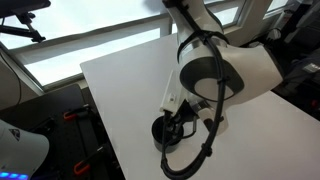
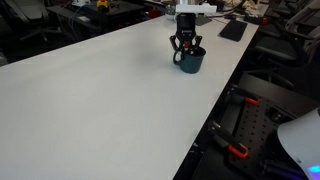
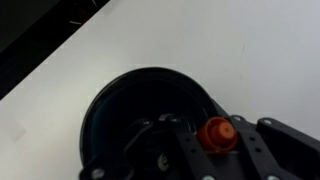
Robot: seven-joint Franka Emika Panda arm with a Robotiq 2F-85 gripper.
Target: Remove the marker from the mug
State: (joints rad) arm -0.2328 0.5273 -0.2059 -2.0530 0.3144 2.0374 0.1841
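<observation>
The dark mug [image 3: 125, 95] stands on the white table near its edge, seen in both exterior views [image 1: 160, 132] [image 2: 192, 63]. My gripper [image 3: 216, 140] reaches down at a slant into the mug [image 1: 183, 122] [image 2: 186, 44]. In the wrist view the red-orange end of the marker [image 3: 216, 132] sits between my two dark fingers, which close against it on both sides. The rest of the marker is hidden by the fingers and the mug's dark inside.
The white table [image 2: 100, 100] [image 1: 120, 80] stretches wide away from the mug. A flat black object [image 2: 232, 30] lies at the table's far end. The table edge runs close beside the mug, with dark equipment and orange clamps [image 2: 235, 150] below it.
</observation>
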